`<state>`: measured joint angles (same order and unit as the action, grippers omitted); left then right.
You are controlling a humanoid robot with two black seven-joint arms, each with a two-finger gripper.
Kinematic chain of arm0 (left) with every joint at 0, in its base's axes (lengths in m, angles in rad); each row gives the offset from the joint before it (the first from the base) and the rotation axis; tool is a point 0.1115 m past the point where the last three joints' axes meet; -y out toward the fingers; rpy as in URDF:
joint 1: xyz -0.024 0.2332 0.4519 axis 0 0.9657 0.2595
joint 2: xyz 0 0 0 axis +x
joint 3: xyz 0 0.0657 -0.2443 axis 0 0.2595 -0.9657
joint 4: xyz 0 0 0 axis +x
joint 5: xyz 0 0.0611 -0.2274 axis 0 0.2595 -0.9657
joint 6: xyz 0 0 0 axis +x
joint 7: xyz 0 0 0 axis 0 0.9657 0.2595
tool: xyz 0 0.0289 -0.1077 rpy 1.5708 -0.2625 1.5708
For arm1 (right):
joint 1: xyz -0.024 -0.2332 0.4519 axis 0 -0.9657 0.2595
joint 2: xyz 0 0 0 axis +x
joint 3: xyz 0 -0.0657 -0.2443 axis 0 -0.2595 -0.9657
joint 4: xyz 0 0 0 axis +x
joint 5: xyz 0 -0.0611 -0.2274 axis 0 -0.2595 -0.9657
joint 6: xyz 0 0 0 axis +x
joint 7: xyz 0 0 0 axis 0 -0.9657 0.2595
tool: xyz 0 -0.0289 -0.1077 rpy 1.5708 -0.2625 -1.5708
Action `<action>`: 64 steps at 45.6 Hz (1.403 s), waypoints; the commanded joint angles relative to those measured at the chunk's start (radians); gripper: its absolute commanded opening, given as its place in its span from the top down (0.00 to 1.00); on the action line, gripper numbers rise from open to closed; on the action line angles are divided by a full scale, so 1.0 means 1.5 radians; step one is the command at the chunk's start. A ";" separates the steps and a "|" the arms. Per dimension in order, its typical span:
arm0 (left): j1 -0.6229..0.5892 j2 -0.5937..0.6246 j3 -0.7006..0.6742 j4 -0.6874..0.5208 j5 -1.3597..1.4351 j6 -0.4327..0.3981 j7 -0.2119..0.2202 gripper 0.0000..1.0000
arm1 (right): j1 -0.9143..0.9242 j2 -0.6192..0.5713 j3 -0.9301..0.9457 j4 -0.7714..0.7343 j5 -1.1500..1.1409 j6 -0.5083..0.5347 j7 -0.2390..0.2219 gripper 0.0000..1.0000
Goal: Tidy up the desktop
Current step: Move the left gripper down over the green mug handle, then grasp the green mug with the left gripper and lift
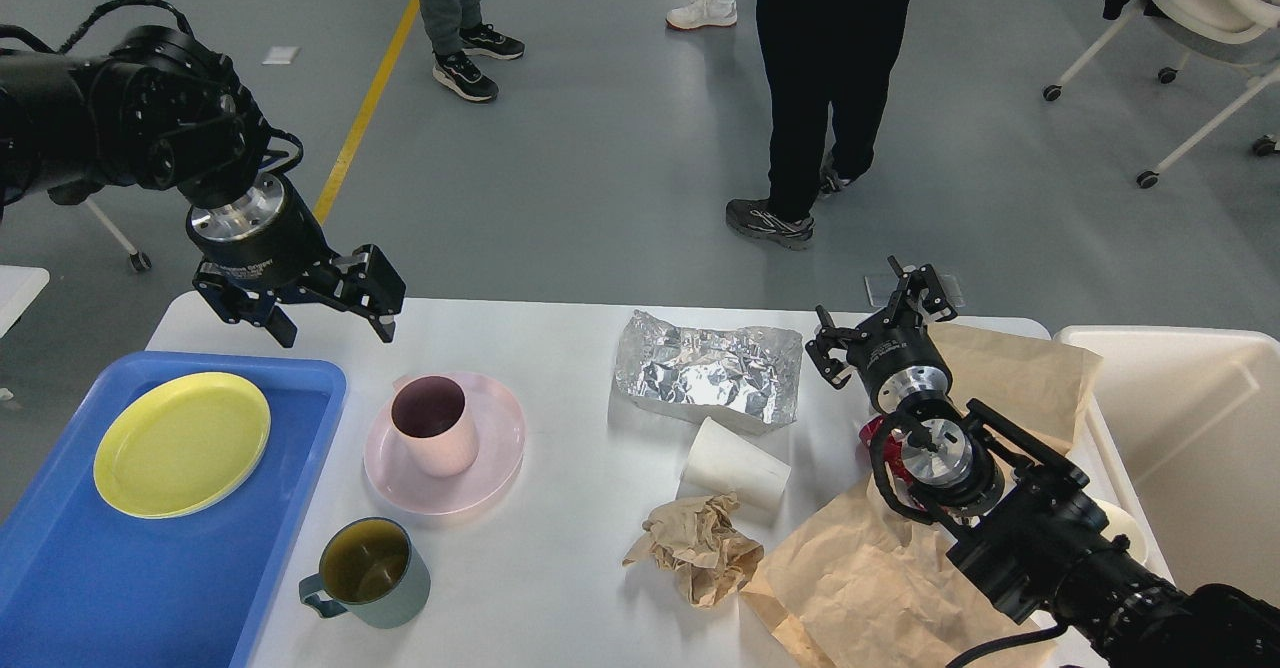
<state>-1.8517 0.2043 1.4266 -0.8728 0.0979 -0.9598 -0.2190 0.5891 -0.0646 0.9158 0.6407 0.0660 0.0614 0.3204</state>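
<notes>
2 pincers (318, 303) (878, 323) near desktop (560, 568) edges

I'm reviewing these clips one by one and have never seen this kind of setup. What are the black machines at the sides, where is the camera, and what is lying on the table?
The camera sits in a humanoid robot's head, looking forward and down, so the two black arms are its own. Each ends in two fingers. The left gripper hangs open above the far left corner of the desktop, holding nothing. The right gripper is open too and also empty.

On the white desktop: a blue tray with a yellow plate in it, a pink cup standing on a pink plate, a green mug, crumpled foil, a white paper cup lying on its side, a brown paper ball and brown paper sheets. A cream bin stands at the right. People stand beyond the table.
</notes>
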 commanded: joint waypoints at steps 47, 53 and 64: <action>0.178 -0.057 0.015 -0.021 0.025 0.000 0.030 0.04 | 0.000 0.000 0.000 0.000 0.000 0.000 0.000 0.00; 0.202 -0.077 0.015 -0.012 0.025 0.000 0.041 0.04 | 0.000 0.000 0.000 0.000 0.000 0.000 0.000 0.00; 0.224 -0.081 0.023 0.020 0.026 0.000 0.045 0.09 | 0.000 0.000 0.000 0.000 0.000 0.000 0.000 0.00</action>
<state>-1.5220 0.0853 1.4532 -0.8539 0.1350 -0.9599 -0.1529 0.5891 -0.0646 0.9158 0.6413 0.0659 0.0614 0.3204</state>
